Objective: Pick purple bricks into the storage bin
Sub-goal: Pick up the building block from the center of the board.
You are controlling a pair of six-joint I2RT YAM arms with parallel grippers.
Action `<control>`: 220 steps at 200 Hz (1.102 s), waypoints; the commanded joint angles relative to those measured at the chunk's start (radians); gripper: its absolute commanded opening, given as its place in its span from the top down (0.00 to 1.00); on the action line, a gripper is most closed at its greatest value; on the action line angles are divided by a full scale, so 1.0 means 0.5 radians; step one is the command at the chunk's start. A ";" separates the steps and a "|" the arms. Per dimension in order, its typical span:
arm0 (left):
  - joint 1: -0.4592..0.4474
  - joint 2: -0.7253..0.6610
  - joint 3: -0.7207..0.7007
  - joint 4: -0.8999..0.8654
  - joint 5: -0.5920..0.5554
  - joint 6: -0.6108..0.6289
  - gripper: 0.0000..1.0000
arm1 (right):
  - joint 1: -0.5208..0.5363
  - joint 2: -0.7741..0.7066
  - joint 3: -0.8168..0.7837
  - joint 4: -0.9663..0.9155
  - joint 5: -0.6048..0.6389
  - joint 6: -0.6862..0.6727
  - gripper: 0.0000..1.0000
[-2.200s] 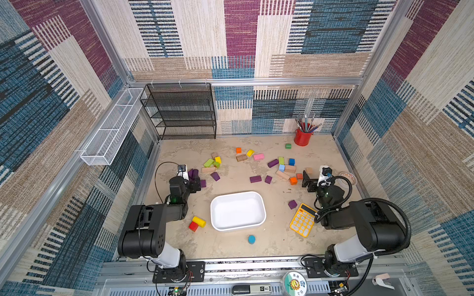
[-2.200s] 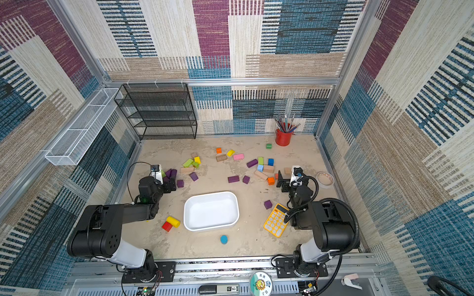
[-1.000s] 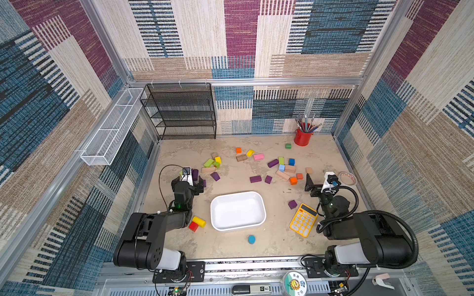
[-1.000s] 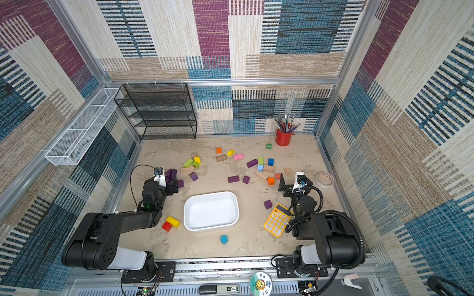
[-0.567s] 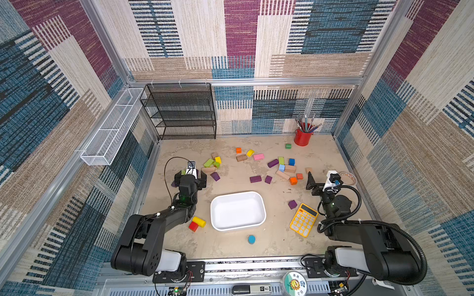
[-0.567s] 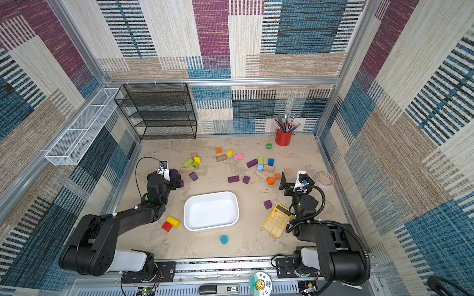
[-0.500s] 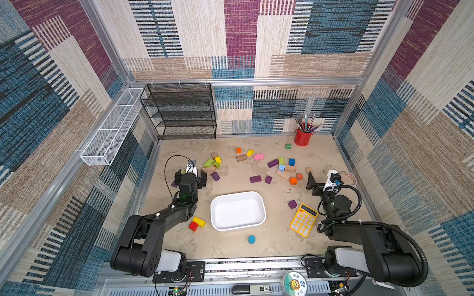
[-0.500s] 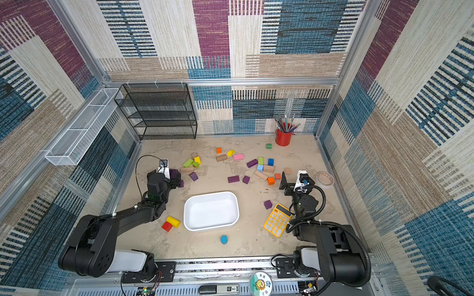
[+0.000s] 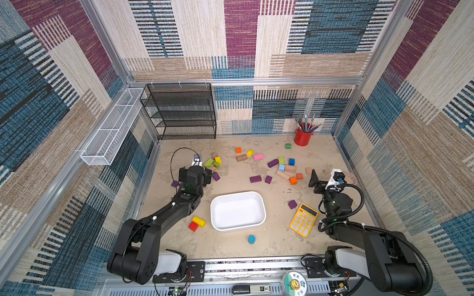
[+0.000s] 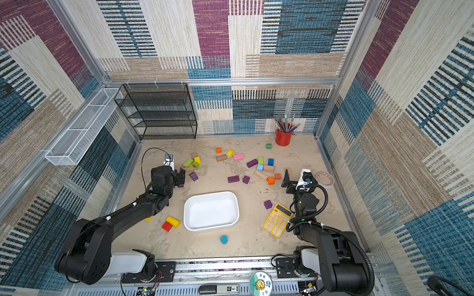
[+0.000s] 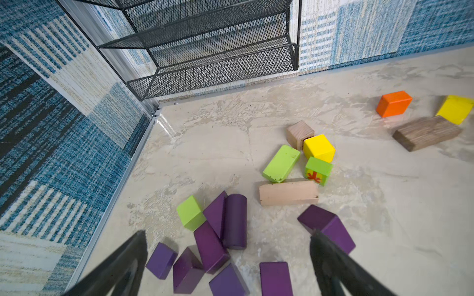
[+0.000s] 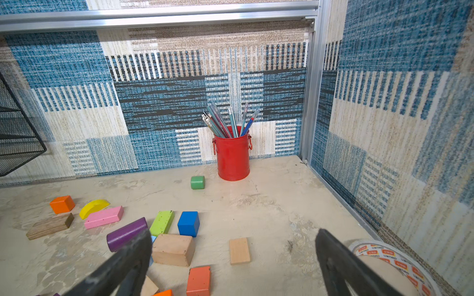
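Note:
The white storage bin (image 9: 237, 212) (image 10: 210, 211) lies empty at mid-table. Several purple bricks (image 11: 234, 220) cluster at the left, and my left gripper (image 11: 227, 233) (image 9: 195, 176) hangs open well above them. One more purple brick (image 11: 325, 225) lies by one finger. Loose purple bricks lie mid-table (image 9: 255, 179), (image 9: 268, 179), (image 9: 273, 163), and one (image 9: 292, 204) sits beside the calculator. My right gripper (image 12: 233, 234) (image 9: 323, 180) stands open and empty over bare table, with a purple bar (image 12: 125, 233) off to one side.
A black mesh rack (image 9: 182, 110) stands at the back left, with a white wire basket (image 9: 110, 128) on the left wall. A red pen cup (image 9: 302, 137) is at the back right. A yellow calculator (image 9: 304, 220) and a tape roll (image 12: 389, 258) lie near the right arm. Other coloured blocks (image 9: 289, 168) are scattered about.
My left arm has reached farther back and now hangs over the purple cluster. The right gripper has shifted slightly up and right. Both have stayed open.

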 commanded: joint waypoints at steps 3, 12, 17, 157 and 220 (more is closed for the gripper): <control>-0.012 -0.033 0.084 -0.257 0.019 -0.109 0.01 | 0.003 -0.008 0.033 -0.065 0.077 0.060 0.01; -0.016 -0.034 0.122 -0.331 0.020 -0.131 0.01 | 0.005 -0.008 0.044 -0.086 0.076 0.061 0.00; -0.016 -0.031 0.144 -0.373 0.025 -0.143 0.00 | 0.010 -0.010 0.048 -0.093 0.079 0.061 0.00; -0.056 0.222 0.756 -1.390 0.379 -0.556 0.07 | 0.218 0.205 0.328 -0.416 0.176 -0.089 0.00; -0.054 0.206 1.014 -1.914 0.708 -0.681 0.09 | 0.288 0.245 0.462 -0.640 0.165 -0.065 0.00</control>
